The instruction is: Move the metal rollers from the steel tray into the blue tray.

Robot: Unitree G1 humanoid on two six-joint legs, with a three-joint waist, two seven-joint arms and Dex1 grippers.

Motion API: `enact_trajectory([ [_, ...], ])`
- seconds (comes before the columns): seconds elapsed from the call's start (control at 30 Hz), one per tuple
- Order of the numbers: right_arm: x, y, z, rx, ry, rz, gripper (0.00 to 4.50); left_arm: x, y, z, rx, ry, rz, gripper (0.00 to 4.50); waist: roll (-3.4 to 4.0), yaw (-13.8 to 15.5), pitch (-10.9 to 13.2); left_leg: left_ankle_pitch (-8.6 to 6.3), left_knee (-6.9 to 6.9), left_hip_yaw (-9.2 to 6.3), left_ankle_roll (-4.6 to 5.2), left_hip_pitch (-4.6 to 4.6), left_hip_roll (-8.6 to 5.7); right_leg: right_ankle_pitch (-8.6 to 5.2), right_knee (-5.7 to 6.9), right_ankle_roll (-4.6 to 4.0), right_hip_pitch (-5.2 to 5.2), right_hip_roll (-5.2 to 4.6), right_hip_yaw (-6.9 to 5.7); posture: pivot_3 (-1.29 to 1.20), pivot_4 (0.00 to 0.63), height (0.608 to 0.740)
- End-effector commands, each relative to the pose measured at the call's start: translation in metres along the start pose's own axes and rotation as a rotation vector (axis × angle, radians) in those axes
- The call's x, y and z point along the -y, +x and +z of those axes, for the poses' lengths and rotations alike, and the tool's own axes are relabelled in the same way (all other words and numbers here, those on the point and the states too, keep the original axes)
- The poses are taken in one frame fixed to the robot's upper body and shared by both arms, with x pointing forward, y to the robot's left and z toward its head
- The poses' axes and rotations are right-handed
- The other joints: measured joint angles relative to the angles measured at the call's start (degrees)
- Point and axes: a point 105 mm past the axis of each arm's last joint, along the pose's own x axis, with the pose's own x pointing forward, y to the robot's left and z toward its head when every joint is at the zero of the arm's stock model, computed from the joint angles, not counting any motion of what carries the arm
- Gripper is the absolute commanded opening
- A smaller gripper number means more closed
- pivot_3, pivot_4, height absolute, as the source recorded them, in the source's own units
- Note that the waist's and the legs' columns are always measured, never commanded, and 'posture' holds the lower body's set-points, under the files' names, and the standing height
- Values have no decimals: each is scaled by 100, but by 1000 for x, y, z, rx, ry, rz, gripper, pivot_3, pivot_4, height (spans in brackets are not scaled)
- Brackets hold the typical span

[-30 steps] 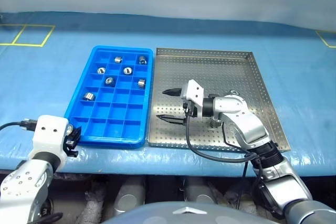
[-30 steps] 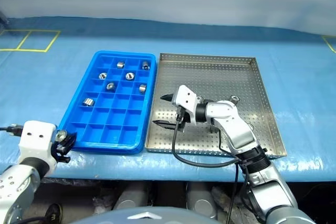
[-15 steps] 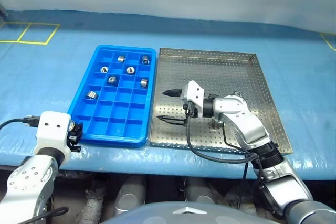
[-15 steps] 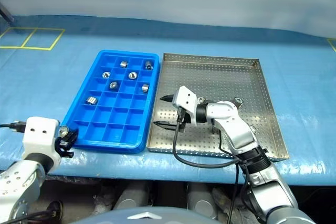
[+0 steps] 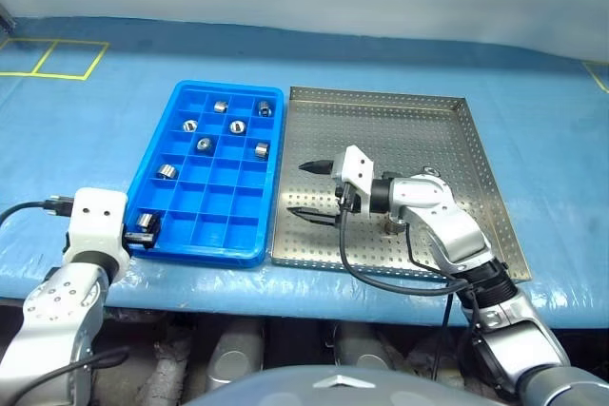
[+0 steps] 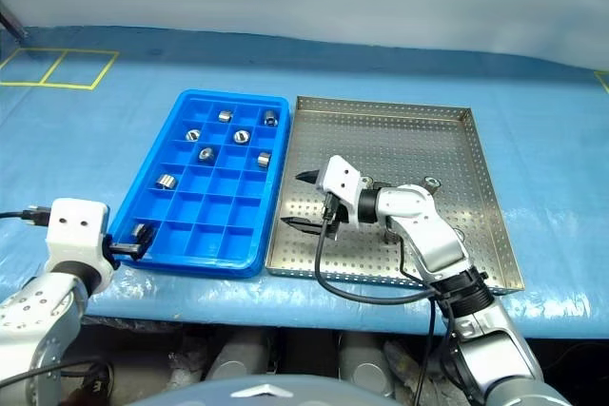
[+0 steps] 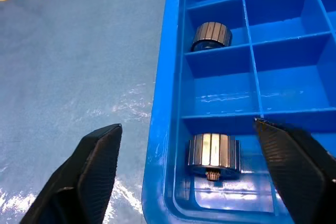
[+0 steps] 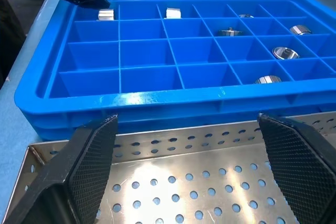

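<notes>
Blue tray (image 5: pixel 181 97) at centre-left, steel tray (image 5: pixel 447 106) just beside at centre-right. Eight metal rollers (image 5: pixel 204 144) in blue compartments, one (image 7: pixel 214 153) lying free in lower-left corner cell between spread left fingers (image 7: pixel 92 169). Right fingers (image 8: pixel 89 169) spread wide, empty, over steel tray's left edge.

We see a bright blue tray (image 5: pixel 171 111) with a square grid, shiny silver rollers (image 7: pixel 214 153) with ribbed sides, a silver steel tray (image 5: pixel 457 140) dotted with holes, black fingers (image 8: pixel 89 166).
</notes>
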Motion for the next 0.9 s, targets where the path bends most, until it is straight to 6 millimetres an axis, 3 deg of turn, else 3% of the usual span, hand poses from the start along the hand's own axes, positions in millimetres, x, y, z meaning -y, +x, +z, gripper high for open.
enact_trajectory([
  [0.03, 6, -8, 16, 44, -47, -44, 4500, 15, 1, 32, 168, -23, -71, 4451, 0, 0, 0, 1, 0, -1, -2, 0, 0, 0, 0, 0, 0, 0, -1, 60, 150, 740],
  [0.23, 20, -26, 20, 23, -82, -179, 4500, 85, 12, 97, 434, -79, -407, 4451, 1, 23, 0, 7, 0, -15, -12, -4, -9, 1, -1, 0, 10, -11, -23, -4, 150, 740],
  [0.37, 24, -45, 21, -4, -100, -262, 4500, 136, 29, 129, 507, 7, -592, 4451, 4, -83, -1, 11, 3, -18, -16, -4, -14, 2, -2, 0, 19, -13, -41, -86, 150, 740],
  [0.5, 24, -63, 6, -69, -56, -330, 4500, 179, 49, 129, 473, 146, -729, 4451, 8, -290, -4, 11, -4, -12, -15, -5, -13, 1, -4, -2, 15, -10, -37, -169, 150, 740],
  [0.67, 16, -79, -11, -133, 3, -399, 4500, 214, 58, 119, 420, 205, -890, 4451, 10, -591, -3, 5, -15, 9, -5, -18, -6, 0, -4, -3, -13, -5, -11, -252, 150, 740],
  [0.9, 7, -87, -16, -143, 32, -453, 4500, 236, 74, 109, 357, 241, -958, 4451, 10, -1001, -3, 2, -10, 33, 2, -6, -3, -11, -2, 43, -8, 11, 25, -323, 150, 740],
])
